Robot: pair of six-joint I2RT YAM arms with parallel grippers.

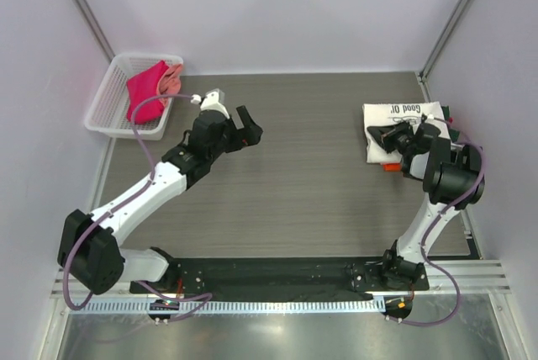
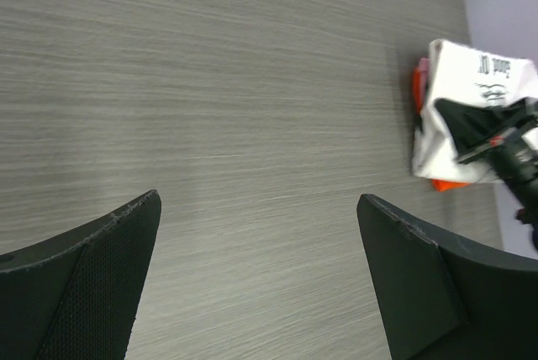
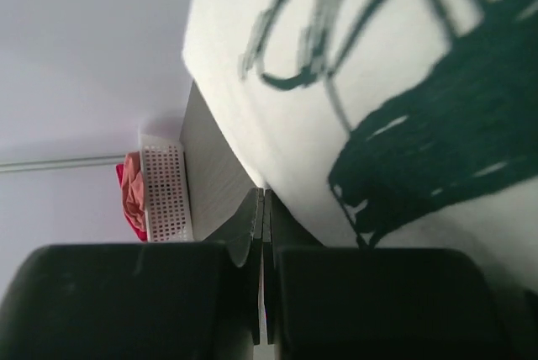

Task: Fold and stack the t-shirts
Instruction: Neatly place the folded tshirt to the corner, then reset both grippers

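A folded cream t-shirt (image 1: 403, 112) with dark print lies at the table's right, on top of an orange one whose edge (image 1: 390, 167) pokes out. My right gripper (image 1: 382, 135) rests shut against the cream shirt's left part; in the right wrist view its fingers (image 3: 262, 194) are pressed together with no cloth seen between them, the cream shirt (image 3: 277, 99) close beside them. My left gripper (image 1: 250, 135) is open and empty above bare table, shown in its wrist view (image 2: 259, 200). That view also shows the cream shirt (image 2: 471, 74). A magenta t-shirt (image 1: 145, 87) and a pink one (image 1: 172, 81) lie crumpled in the basket.
A white mesh basket (image 1: 105, 108) stands at the back left corner against the wall; it also shows in the right wrist view (image 3: 166, 192). Walls close in on the left, back and right. A black base plate (image 1: 269, 272) runs along the near edge.
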